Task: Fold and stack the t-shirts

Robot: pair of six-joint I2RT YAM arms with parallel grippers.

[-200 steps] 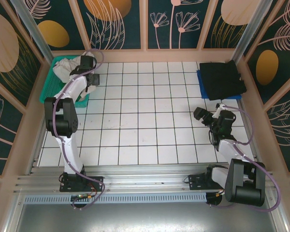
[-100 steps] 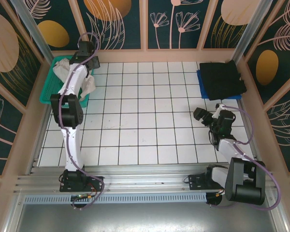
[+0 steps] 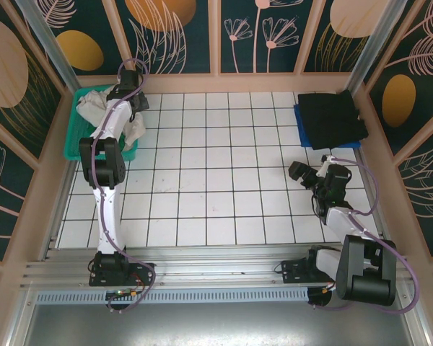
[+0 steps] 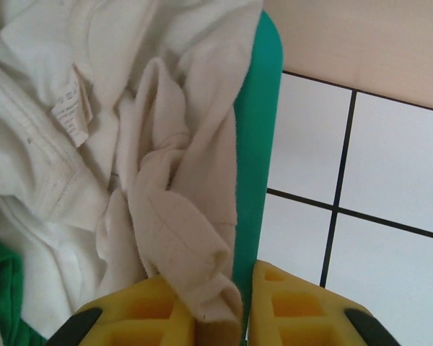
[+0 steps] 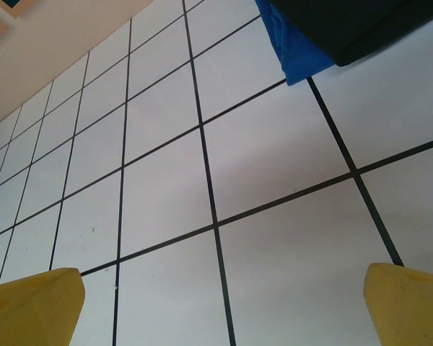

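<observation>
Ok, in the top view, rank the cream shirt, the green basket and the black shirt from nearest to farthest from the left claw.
1. Cream shirt, far left corner, pinched in the left claw.
2. Green basket, under that shirt, its rim right beside the claw.
3. Black shirt, folded in the far right corner, well away.

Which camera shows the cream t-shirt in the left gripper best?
The left wrist view: the cream t-shirt shows close up, label and seams clear, a fold pinched in the left gripper beside the green basket rim. The top external view shows it small and crumpled in the basket.
</observation>
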